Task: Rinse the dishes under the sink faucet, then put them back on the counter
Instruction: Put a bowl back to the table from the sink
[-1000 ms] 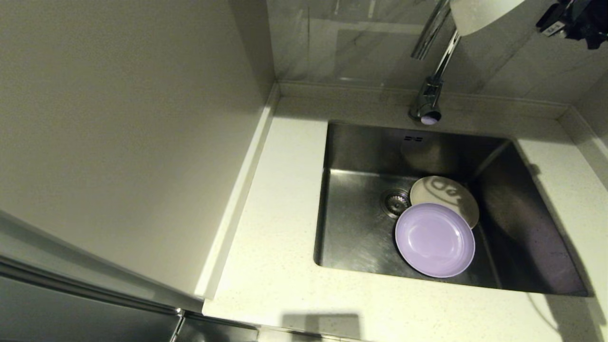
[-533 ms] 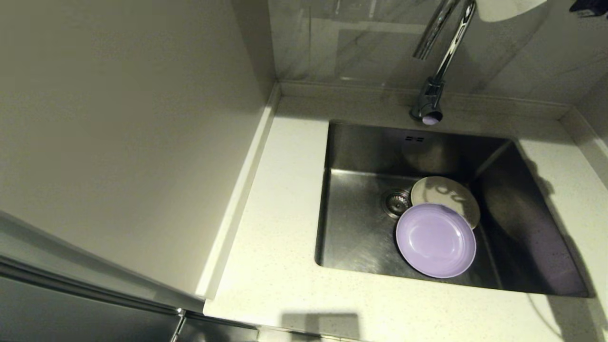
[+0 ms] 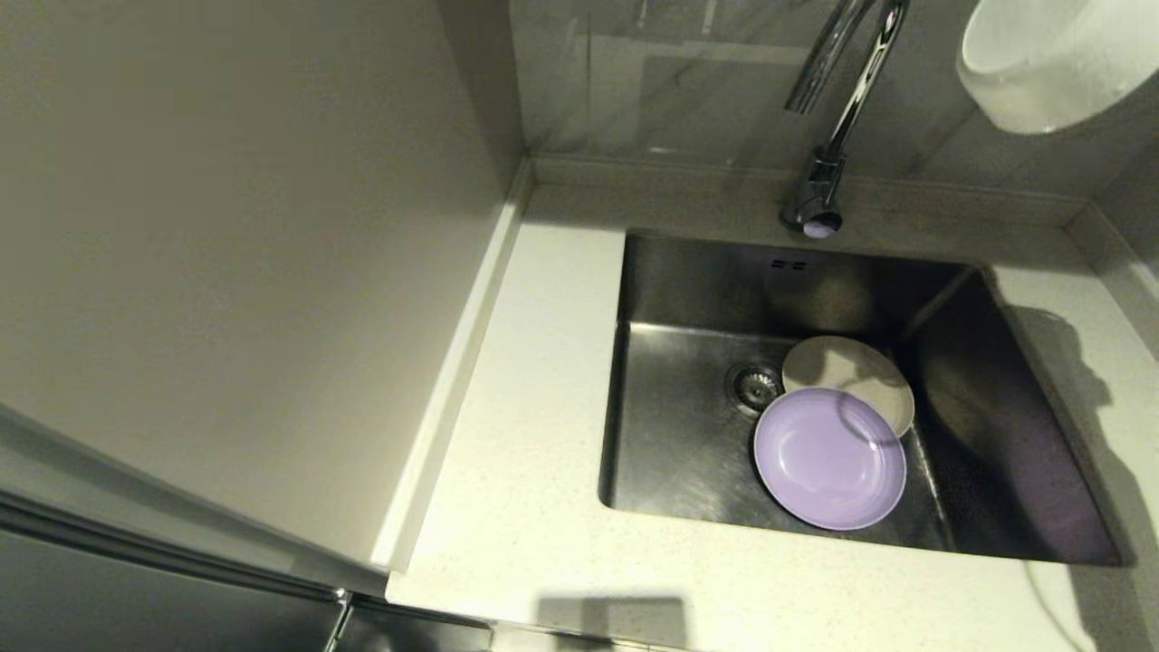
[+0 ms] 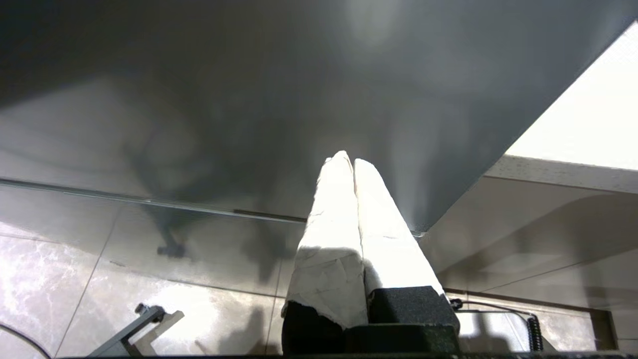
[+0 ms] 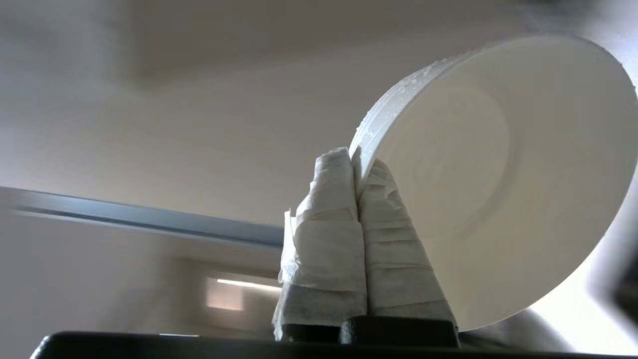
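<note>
A wet white bowl (image 3: 1050, 63) hangs high at the right, beside the chrome faucet (image 3: 828, 118). My right gripper (image 5: 356, 157) is shut on the rim of this bowl (image 5: 498, 174), which is tilted on its side. The gripper itself is out of the head view. In the steel sink (image 3: 688, 453) a lavender plate (image 3: 828, 457) lies partly over a beige plate (image 3: 860, 362), next to the drain strainer (image 3: 753, 385). My left gripper (image 4: 348, 158) is shut and empty, parked low in front of a grey cabinet face, away from the sink.
The speckled counter (image 3: 534, 435) wraps the sink on the left, front and right. A tall pale panel (image 3: 235, 254) rises on the left. Grey tiled wall (image 3: 688, 81) stands behind the faucet. Below the left gripper is a glossy tiled floor (image 4: 75, 279).
The bowl has swung to the right and come lower into the head view, turning so its underside shows. The plates in the sink have not moved.
</note>
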